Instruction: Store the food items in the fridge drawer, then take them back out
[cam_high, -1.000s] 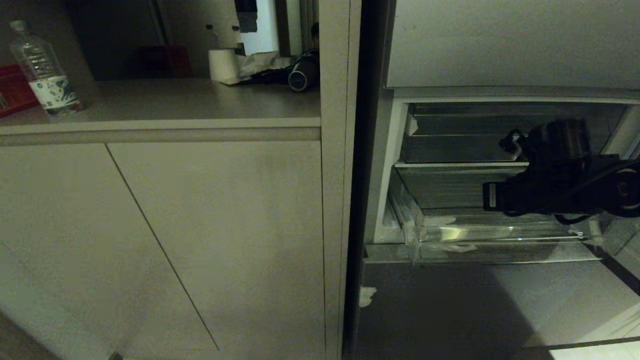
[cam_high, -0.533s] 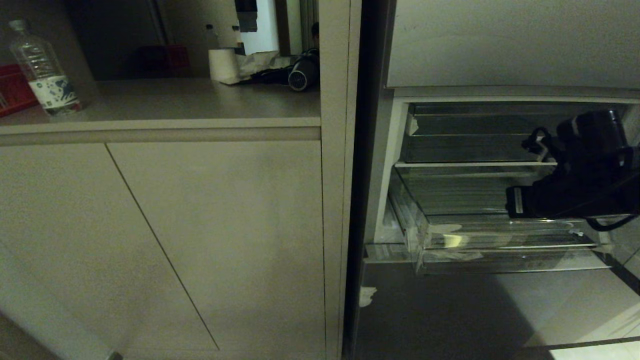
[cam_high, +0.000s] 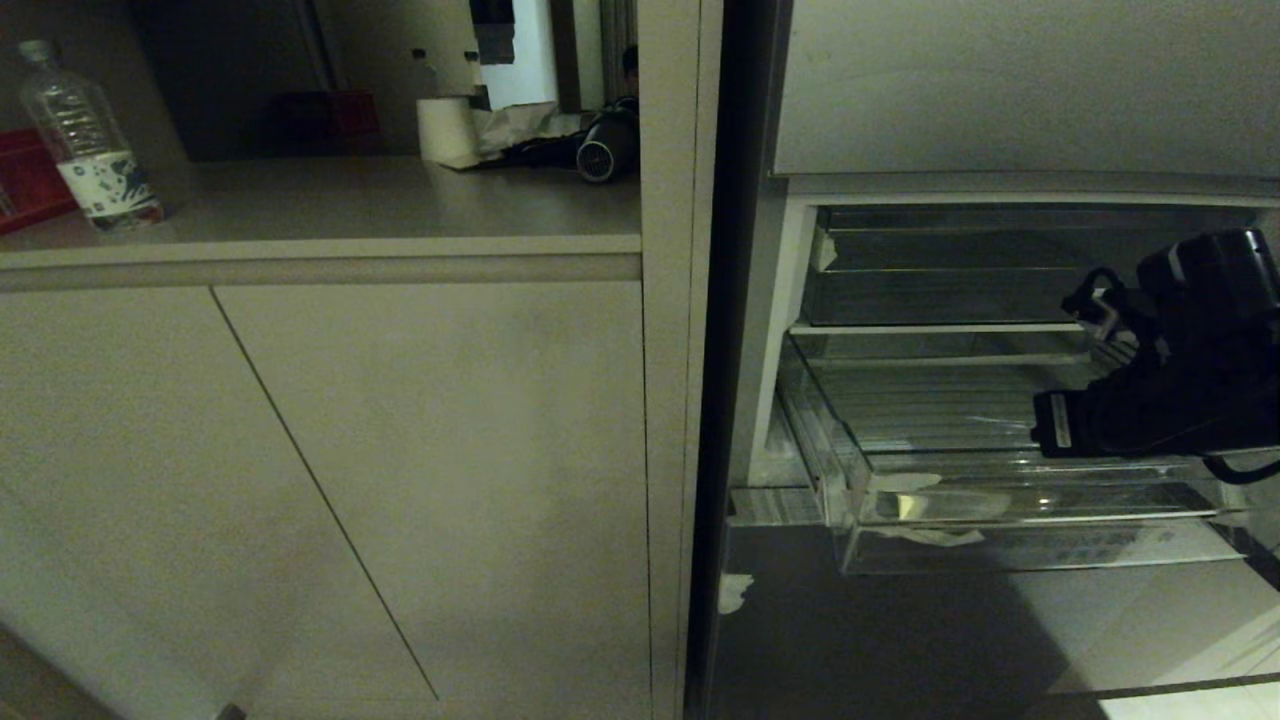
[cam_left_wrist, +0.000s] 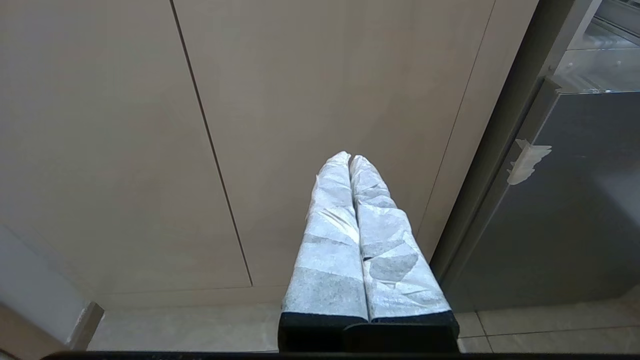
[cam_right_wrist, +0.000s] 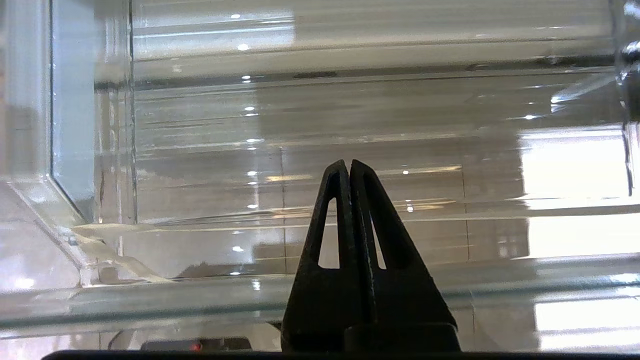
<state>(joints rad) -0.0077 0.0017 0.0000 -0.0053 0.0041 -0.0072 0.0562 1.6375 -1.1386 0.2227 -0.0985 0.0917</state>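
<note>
The fridge drawer (cam_high: 1000, 505) is a clear plastic bin that stands partly pulled out of the open fridge at the right of the head view. My right arm (cam_high: 1170, 390) reaches over its front lip into it. In the right wrist view my right gripper (cam_right_wrist: 349, 162) is shut and empty. Its black fingers point at the drawer's ribbed floor (cam_right_wrist: 400, 125), just behind the clear front lip (cam_right_wrist: 150, 295). My left gripper (cam_left_wrist: 350, 157), wrapped in white tape, is shut and parked facing the cabinet doors. The food items are out of view.
A shallower clear bin (cam_high: 930, 270) sits above the drawer. Left of the fridge stand beige cabinet doors (cam_high: 400, 480) under a counter with a water bottle (cam_high: 85, 140), a paper roll (cam_high: 445, 130) and a dark object (cam_high: 605, 150). The grey panel (cam_high: 900, 640) lies below the drawer.
The drawer has slid further out of the fridge towards me. My right arm has drawn back to the right with it, gripper still shut.
</note>
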